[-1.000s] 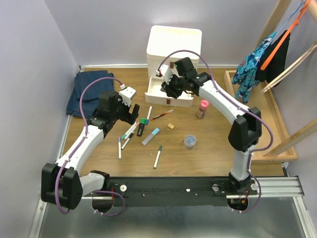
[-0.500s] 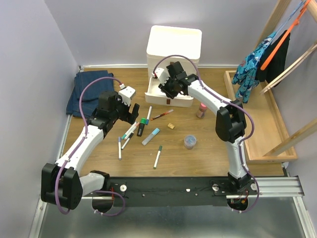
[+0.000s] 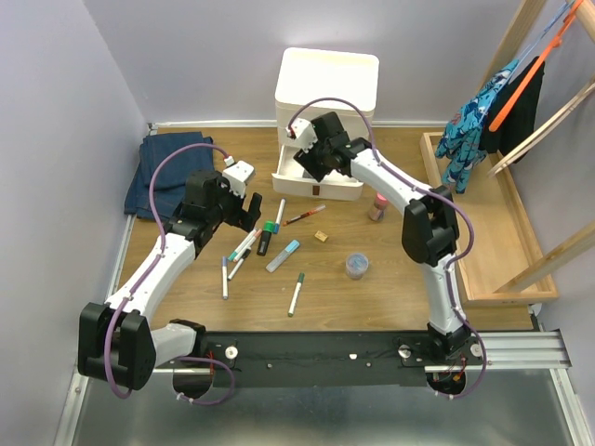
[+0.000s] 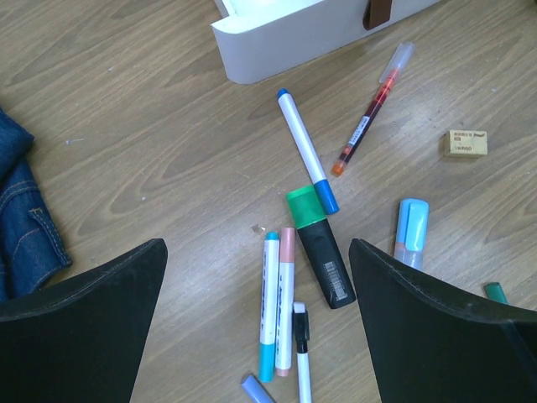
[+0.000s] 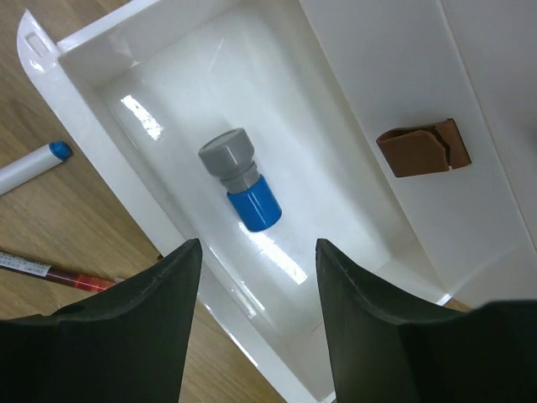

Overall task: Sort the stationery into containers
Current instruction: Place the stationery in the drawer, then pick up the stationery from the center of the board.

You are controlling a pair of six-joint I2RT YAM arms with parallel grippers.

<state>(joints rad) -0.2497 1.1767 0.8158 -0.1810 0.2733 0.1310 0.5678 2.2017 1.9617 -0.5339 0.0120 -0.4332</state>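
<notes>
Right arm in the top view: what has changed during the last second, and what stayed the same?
The right hand moved slightly left over the open white plastic drawer, then opened; a short blue object with a grey cap lies loose inside. The left hand, open, and the pens on the wooden table stayed put.

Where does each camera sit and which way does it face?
Top: above and behind the bases, looking down on the table; both arms show.
Left wrist: on the left tool, facing down at pens; its open fingers show.
Right wrist: on the right tool, facing down into the drawer; its fingers show.
Shared: both wrist views catch the red pen and the drawer.
</notes>
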